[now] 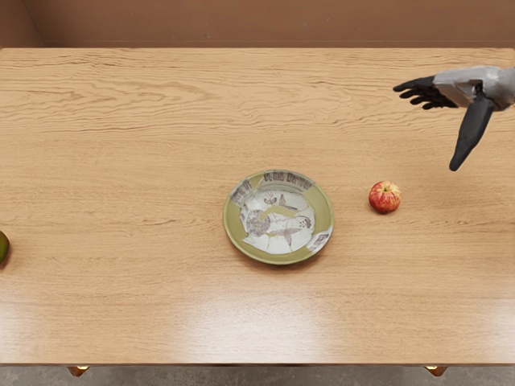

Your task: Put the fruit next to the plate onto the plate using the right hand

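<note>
A small red apple (pixel 385 196) lies on the wooden table just right of the plate (pixel 241 233), a green-rimmed dish with a pale patterned centre. My right hand (pixel 441 104) comes in from the right edge, hovering above and to the right of the apple, well apart from it. Its dark fingers are spread and the thumb points down; it holds nothing. The left arm does not show.
A greenish fruit (pixel 3 246) peeks in at the table's left edge, mostly cut off. The wooden table (pixel 121 121) spans the whole view, with its front edge near the bottom.
</note>
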Motion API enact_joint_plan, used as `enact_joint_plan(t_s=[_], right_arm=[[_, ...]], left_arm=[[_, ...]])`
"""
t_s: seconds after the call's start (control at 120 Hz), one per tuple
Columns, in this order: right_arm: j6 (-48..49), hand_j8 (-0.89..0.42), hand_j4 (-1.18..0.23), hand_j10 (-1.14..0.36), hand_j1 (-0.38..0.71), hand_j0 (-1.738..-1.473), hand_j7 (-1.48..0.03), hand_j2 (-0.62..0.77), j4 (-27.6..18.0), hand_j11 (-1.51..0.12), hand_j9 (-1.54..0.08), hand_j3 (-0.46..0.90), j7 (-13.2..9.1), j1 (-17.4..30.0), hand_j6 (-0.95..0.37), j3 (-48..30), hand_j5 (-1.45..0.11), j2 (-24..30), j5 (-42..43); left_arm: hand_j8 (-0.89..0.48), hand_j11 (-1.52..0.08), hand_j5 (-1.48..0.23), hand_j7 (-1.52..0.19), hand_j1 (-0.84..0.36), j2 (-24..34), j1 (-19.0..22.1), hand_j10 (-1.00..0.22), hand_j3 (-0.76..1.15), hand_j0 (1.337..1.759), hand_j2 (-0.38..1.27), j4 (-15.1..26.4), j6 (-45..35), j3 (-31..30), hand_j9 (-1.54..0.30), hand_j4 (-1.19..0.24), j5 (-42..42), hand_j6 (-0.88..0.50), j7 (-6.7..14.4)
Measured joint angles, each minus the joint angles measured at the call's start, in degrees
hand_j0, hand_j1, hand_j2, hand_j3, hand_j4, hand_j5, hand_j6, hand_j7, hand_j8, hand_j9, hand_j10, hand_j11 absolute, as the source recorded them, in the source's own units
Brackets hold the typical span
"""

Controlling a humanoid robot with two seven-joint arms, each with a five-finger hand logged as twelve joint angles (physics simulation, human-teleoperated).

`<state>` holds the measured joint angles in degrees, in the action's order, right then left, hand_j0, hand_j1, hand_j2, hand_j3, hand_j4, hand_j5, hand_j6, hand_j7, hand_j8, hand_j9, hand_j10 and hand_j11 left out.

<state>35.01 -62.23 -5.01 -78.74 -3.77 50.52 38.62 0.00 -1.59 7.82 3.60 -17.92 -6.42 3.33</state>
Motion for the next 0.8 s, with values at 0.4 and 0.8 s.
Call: enact_joint_plan(t_s=[0.4, 0.8], right_arm=[[0.01, -0.03, -0.03, -0.03, -0.32, -1.658, -0.03, 0.00, -12.78, -0.03, -0.03, 0.00, -25.86, -0.12, -0.03, -7.90, -0.03, -0.80, -7.38], [-9.23, -0.03, -0.03, -0.03, -0.32, -1.658, -0.04, 0.00, -23.86, -0.04, -0.04, 0.00, -29.90, 6.71, -0.03, -9.37, -0.04, -2.43, 12.39]], left_arm=[[-0.25, -0.32, -0.32, -0.32, 0.06, 0.00, 0.01, -0.24, 0.00, 1.658, 0.05, 0.00, 0.00, 0.00, -0.32, -0.24, 0.00, -0.25, 0.00], [-0.24, -0.32, -0.32, -0.32, 0.06, 0.00, -0.06, -0.24, 0.00, 1.658, 0.05, 0.00, 0.00, 0.00, -0.32, -0.24, 0.00, -0.24, 0.00]])
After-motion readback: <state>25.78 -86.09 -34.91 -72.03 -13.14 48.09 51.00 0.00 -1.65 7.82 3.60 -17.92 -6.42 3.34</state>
